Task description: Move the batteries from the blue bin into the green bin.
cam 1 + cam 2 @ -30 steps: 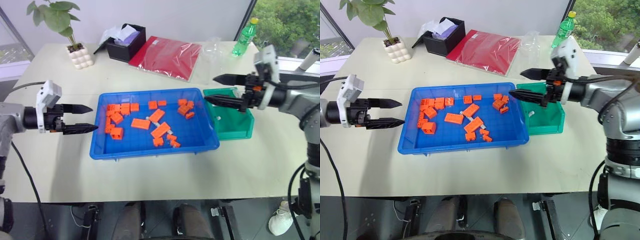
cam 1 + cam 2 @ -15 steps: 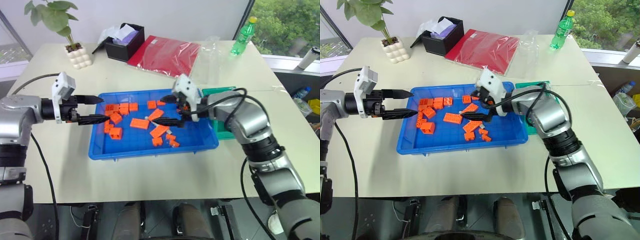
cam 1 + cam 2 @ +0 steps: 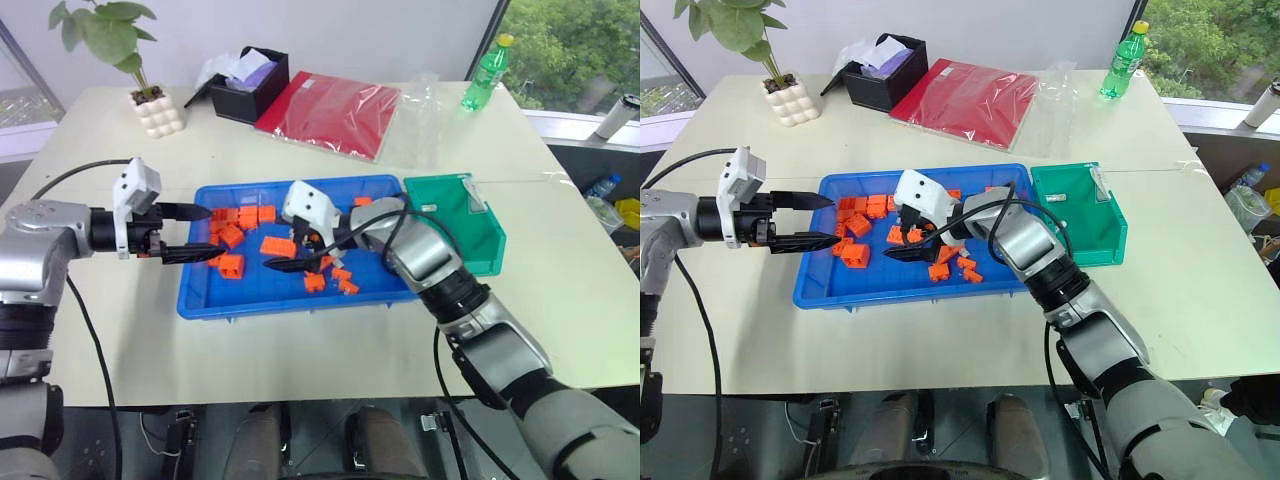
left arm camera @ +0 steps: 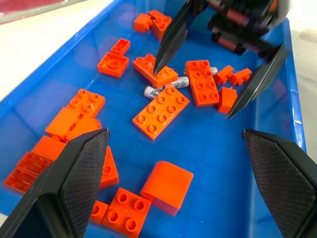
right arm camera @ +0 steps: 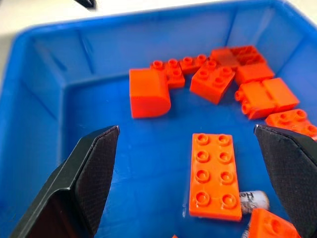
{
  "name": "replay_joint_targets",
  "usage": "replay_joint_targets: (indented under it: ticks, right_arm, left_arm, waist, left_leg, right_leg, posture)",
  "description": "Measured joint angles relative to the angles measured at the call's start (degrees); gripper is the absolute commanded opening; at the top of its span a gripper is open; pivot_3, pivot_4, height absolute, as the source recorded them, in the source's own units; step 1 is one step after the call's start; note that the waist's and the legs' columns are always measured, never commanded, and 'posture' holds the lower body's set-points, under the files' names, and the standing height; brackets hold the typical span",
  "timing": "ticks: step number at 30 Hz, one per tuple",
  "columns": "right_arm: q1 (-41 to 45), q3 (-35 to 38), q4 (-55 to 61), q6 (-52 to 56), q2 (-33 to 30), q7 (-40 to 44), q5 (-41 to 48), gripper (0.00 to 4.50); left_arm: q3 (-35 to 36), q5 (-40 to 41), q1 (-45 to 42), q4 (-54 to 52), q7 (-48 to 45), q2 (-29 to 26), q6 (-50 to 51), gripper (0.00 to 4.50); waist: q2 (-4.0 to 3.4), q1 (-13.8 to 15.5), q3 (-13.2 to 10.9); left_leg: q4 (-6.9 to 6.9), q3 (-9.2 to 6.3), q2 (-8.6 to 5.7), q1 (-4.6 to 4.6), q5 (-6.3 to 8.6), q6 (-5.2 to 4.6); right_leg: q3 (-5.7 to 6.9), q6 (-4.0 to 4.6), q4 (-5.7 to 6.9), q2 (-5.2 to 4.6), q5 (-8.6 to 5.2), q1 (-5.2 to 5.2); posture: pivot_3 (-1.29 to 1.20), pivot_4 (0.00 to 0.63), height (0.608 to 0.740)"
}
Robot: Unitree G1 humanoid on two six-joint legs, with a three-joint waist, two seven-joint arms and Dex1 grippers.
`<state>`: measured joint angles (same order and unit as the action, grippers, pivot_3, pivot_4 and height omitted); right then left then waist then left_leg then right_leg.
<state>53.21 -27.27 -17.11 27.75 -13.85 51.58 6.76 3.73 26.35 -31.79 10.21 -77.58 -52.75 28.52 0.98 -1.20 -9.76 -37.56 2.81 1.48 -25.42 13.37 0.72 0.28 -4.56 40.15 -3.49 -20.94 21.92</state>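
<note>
- My arms are built of rounded silver-grey metal segments, joined by darker grey and black bands at the joints.
- My left end effector [image 3: 197, 234] has two long black fingers tapering to sharp points; my right end effector [image 3: 301, 249] is the same.
- A blocky white housing sits on top of each wrist.
- Thin black cables loop along the outside of both arms.
- My finger pads [image 4: 81, 173] carry a fine cross-hatched black texture.
</note>
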Motion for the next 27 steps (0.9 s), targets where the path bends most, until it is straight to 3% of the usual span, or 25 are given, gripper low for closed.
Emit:
replay_joint_targets:
  ticks: [18,20,24,27]
  right_arm:
    - [4.2,-0.8,-19.8,-12.5,6.0,1.6,-11.4,4.48]
    - [4.7,-0.8,-20.6,-12.6,6.5,1.6,-12.3,3.96]
    - [5.3,-0.6,-21.7,-13.1,7.1,1.6,-13.4,2.15]
    - [5.3,-0.6,-21.7,-13.1,7.2,1.6,-13.7,2.15]
  left_arm:
    - [4.0,4.2,3.2,-8.8,4.6,0.1,3.3,4.50]
    - [4.1,4.4,3.5,-9.4,5.3,0.1,3.5,4.50]
    - [4.4,5.5,4.3,-11.0,6.7,0.4,3.7,4.50]
    - [4.8,5.9,5.0,-11.4,7.1,0.4,3.7,4.50]
  waist:
    - [0.00,-0.3,0.0]
    - [0.00,-0.4,0.0]
    - [0.00,-0.7,0.0]
    - [0.00,-1.1,0.0]
  left_leg:
    - [0.02,0.00,0.01,0.01,-0.02,0.03]
    - [0.02,0.00,0.01,0.01,-0.02,0.04]
    - [0.03,-0.02,0.01,0.01,-0.02,0.05]
    - [0.06,-0.02,0.01,0.02,-0.03,0.05]
  right_leg:
    - [0.00,0.00,0.02,0.01,0.00,0.01]
    - [0.00,0.00,0.03,0.01,0.00,0.01]
    - [0.00,0.00,0.03,0.01,0.00,0.01]
    - [0.00,0.00,0.04,0.01,0.00,0.01]
  posture:
    - [0.00,0.150,0.740]
    - [0.00,0.150,0.740]
    - [0.00,0.150,0.740]
    - [0.00,0.150,0.740]
